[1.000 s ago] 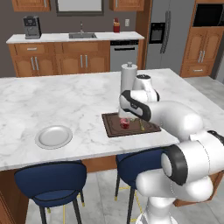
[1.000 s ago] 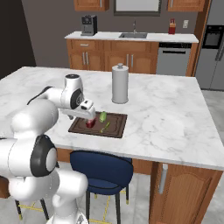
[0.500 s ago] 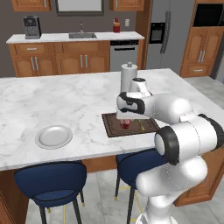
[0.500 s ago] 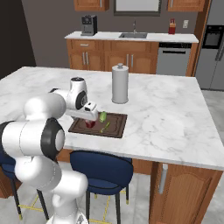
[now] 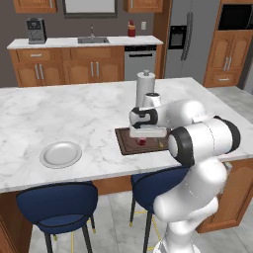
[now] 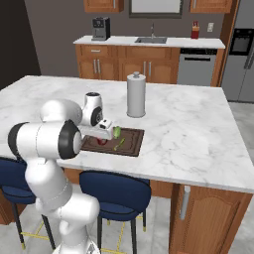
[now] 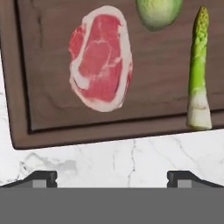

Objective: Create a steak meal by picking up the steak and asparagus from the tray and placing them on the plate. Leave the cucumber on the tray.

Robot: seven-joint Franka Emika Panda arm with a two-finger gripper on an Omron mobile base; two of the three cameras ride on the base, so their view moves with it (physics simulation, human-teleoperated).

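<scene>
**Steak, asparagus and cucumber all on the tray; plate bare**

The steak (image 7: 101, 64), red with a pale fatty edge, lies flat on the dark brown tray (image 7: 52, 109). Beside it in the hand view, a light-green cucumber (image 7: 158, 12) sits at the top edge of the picture, and the asparagus (image 7: 198, 70) lies alongside with its pale cut end towards the tray's rim. All three rest apart from one another on the tray.

The gripper (image 7: 112, 177) hangs over the tray's near edge with its jaws spread wide and nothing between them. The two dark fingertips (image 7: 43, 177) stand over bare marble, short of the tray, with the steak ahead of the gap and slightly towards the left tip.

In the left base view the tray (image 5: 127, 144) sits on the marble island counter (image 5: 74, 111), near a white paper towel roll (image 5: 145, 88). The round grey-white plate (image 5: 61, 154) lies well apart to the left, holding nothing.
</scene>
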